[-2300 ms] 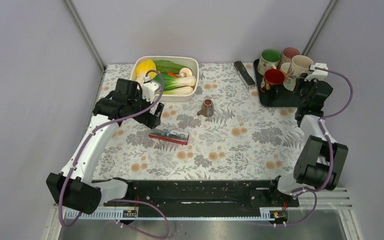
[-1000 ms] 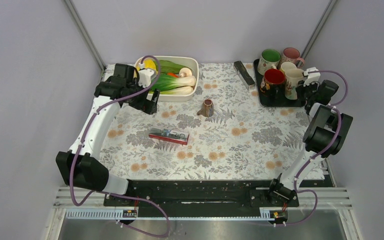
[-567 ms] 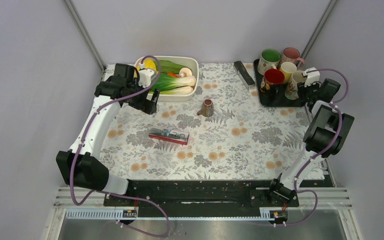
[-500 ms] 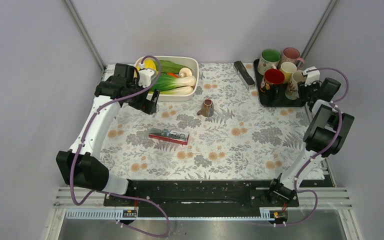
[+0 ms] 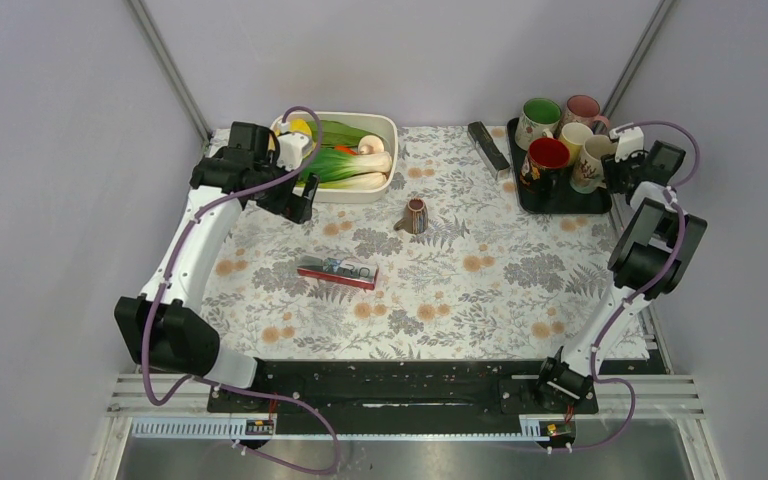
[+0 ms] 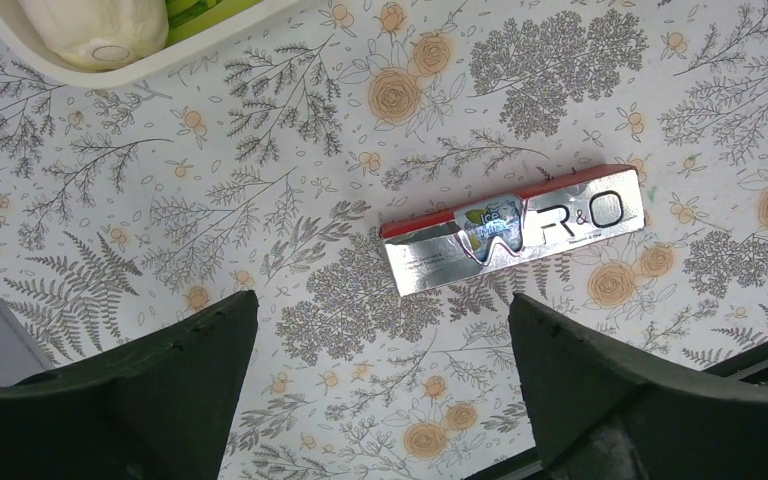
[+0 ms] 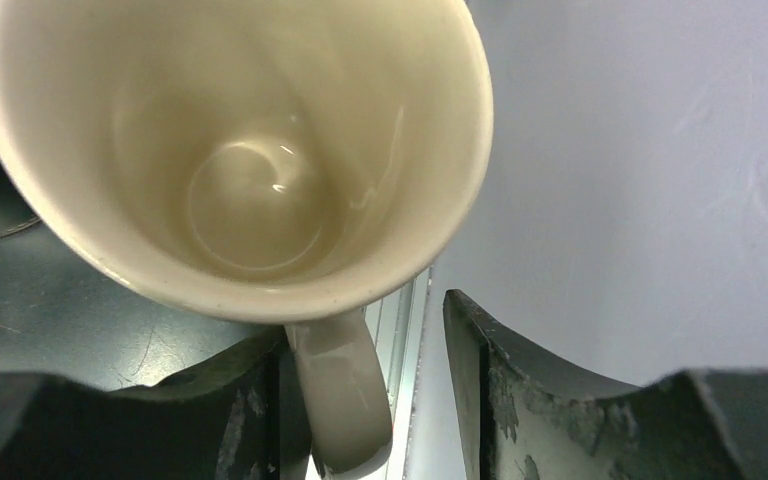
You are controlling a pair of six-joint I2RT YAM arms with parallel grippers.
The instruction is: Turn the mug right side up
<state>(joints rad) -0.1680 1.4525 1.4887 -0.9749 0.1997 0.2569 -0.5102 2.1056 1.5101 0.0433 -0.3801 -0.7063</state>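
Observation:
A cream mug stands mouth up at the right edge of the black tray. The right wrist view looks straight into its empty mouth. My right gripper is open, and the mug's handle lies between the fingers. The left finger touches the handle and the right finger stands apart from it. A small brown mug sits mid-table; I cannot tell which way up it is. My left gripper is open and empty above the table, in the left wrist view too.
Green, pink and red mugs crowd the tray. A white dish of vegetables is at the back left. A red and silver toothpaste box lies below the left gripper. A black bar lies beside the tray. The right wall is close.
The right arm carried the cream mug back and right and set it on the tray, then its fingers parted. The left arm drew back toward the dish and then held still.

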